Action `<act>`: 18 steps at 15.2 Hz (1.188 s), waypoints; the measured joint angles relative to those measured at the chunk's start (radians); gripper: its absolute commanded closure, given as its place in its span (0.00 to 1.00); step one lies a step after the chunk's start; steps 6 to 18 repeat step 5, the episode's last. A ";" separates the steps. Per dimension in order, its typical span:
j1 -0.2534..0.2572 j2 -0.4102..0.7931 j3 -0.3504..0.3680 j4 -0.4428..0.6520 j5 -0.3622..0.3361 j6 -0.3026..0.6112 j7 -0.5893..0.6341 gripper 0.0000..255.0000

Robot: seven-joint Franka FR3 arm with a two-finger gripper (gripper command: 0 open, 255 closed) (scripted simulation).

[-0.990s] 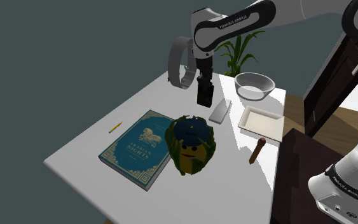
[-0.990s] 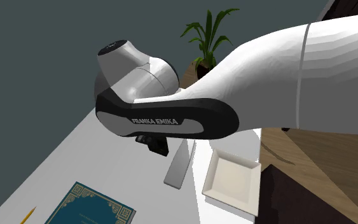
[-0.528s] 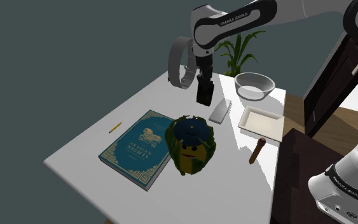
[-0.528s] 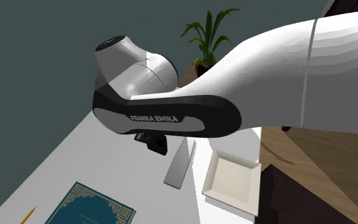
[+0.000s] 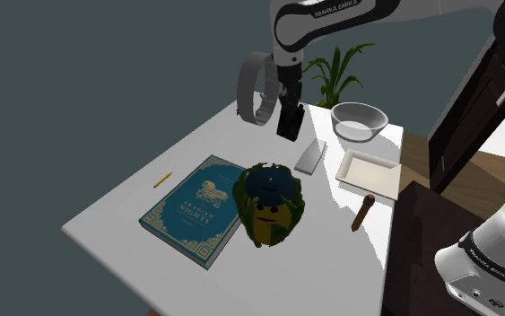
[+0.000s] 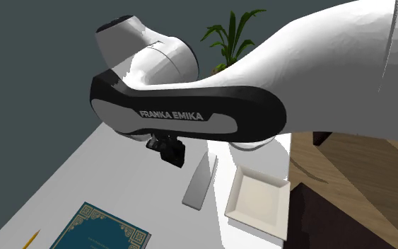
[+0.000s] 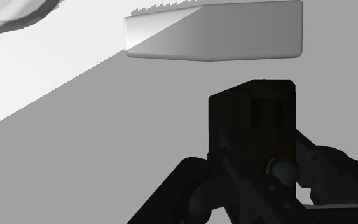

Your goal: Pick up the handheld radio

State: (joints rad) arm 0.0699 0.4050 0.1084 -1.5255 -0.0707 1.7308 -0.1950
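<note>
Status: grasp looks done. Gripper [image 5: 288, 112] is clamped on the handheld radio [image 5: 287, 127], which hangs under the hand, upright, above the far part of the counter [image 5: 125, 215]. In the wrist view the radio [image 7: 252, 121] sits between the two black fingers with grey counter surface beyond it, so I judge it clear of the surface, though the size of the gap is hard to read. What's left, as I see it: more height and a stable hold, nothing else. The radio is a plain black boxy block with flat faces and squared edges, matte, no readable detail; black on black against the fingers, so the contact lines are hard to make out. Just beside it on the counter lies a flat grey slab [image 5: 310, 155], long and thin with rounded corners and a toothed far edge in the wrist view. Further along are a white round bowl [image 5: 359, 121] and a shallow white rectangular tray [image 5: 371, 172], both smooth. Nearer the camera lie a teal hardcover book [image 5: 192, 211] with gold ornament, a lumpy green-yellow figure [image 5: 268, 205] with a face and a blue cap, a thin pencil [image 5: 161, 179] and a short brown stick [image 5: 361, 212]. All of these are well apart from the radio.
</note>
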 measured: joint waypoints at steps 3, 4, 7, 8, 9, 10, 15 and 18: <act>0.001 -0.006 0.001 0.033 0.001 -0.039 -0.002 1.00; 0.000 -0.010 0.001 0.039 0.001 -0.049 -0.003 1.00; 0.000 -0.011 0.000 0.046 0.002 -0.057 -0.004 1.00; 0.000 -0.011 0.000 0.046 0.002 -0.057 -0.004 1.00; 0.000 -0.011 0.000 0.046 0.002 -0.057 -0.004 1.00; 0.000 -0.011 0.000 0.046 0.002 -0.057 -0.004 1.00; 0.000 -0.011 0.000 0.046 0.002 -0.057 -0.004 1.00; 0.000 -0.011 0.000 0.046 0.002 -0.057 -0.004 1.00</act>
